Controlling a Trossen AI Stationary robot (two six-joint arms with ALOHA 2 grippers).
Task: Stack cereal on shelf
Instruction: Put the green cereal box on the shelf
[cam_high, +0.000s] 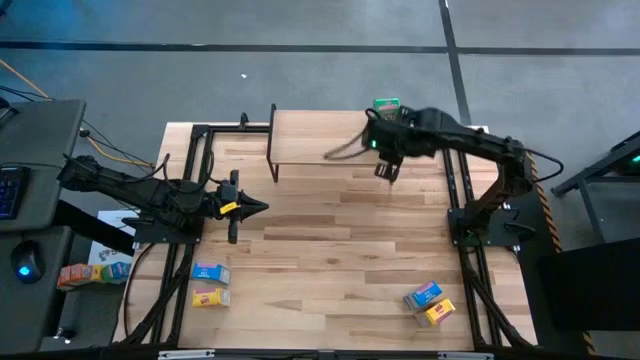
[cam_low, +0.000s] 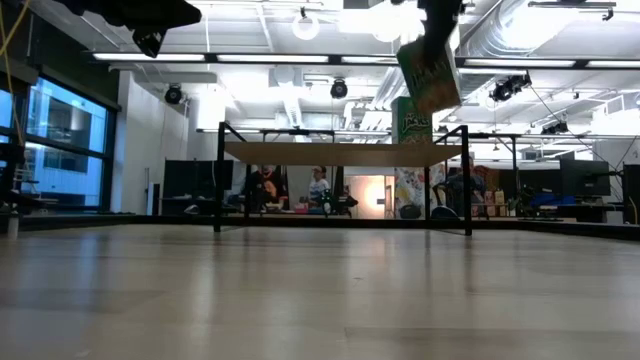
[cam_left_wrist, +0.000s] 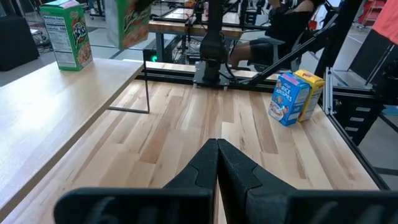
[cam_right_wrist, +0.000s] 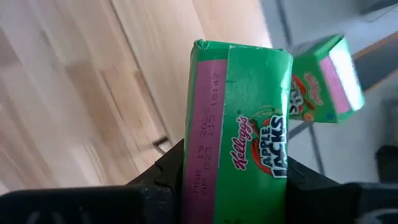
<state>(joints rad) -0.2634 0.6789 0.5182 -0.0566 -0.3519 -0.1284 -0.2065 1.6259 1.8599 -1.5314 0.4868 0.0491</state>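
Observation:
My right gripper (cam_right_wrist: 236, 186) is shut on a green cereal box (cam_right_wrist: 239, 124). In the low view this box (cam_low: 430, 72) hangs tilted above the right part of the shelf's light wood top (cam_low: 330, 153). A second green box (cam_left_wrist: 65, 34) stands upright on its base on the shelf's far right corner (cam_high: 387, 103). My left gripper (cam_left_wrist: 217, 163) is shut and empty, over the table's left side (cam_high: 255, 207), away from the shelf (cam_high: 330, 135). My right gripper pinches the green box between its two fingers (cam_right_wrist: 163, 174), one on each of two opposite sides near one end (cam_right_wrist: 205, 193). The box's other end sticks out past the fingertips. The box is lifted clear and tilted above the shelf top.
A blue box (cam_high: 208, 272) and a yellow box (cam_high: 210, 296) lie near the table's front left. Another blue box (cam_high: 424, 296) and yellow box (cam_high: 438, 313) lie at the front right. Black frame rails (cam_high: 465, 200) run along both table sides.

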